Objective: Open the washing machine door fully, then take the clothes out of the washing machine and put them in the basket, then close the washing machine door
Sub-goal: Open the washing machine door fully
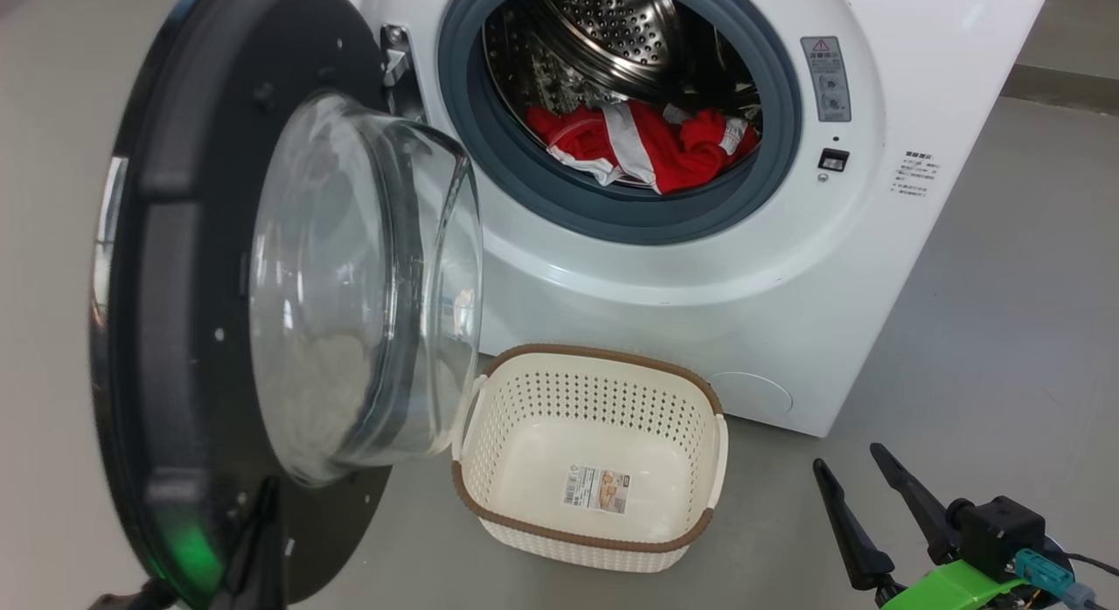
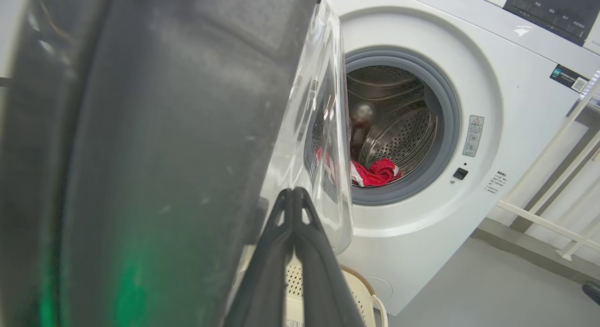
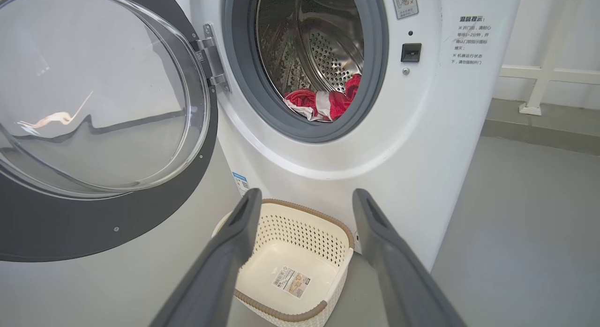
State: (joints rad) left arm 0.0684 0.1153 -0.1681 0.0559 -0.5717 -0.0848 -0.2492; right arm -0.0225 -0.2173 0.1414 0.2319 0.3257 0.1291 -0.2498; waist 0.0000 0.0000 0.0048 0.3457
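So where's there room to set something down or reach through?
Bare floor lies right of the basket, between washing machine and right gripper. The basket holds just a label. The drum mouth above the clothes is open. Crowded at left: the door and left gripper, close by the basket.

Door (image 2: 140, 153): blurred, just left of the left gripper (image 2: 294, 192); cut by the top, left and bottom edges.
Basket (image 2: 358, 294): mostly hidden behind that gripper, cut off below.
Clothes (image 2: 380, 172): left part veiled by the door glass.
Right gripper (image 1: 846, 457): base cut by the bottom edge.
Machine labels (image 3: 471, 39), beyond it: print too small to read.
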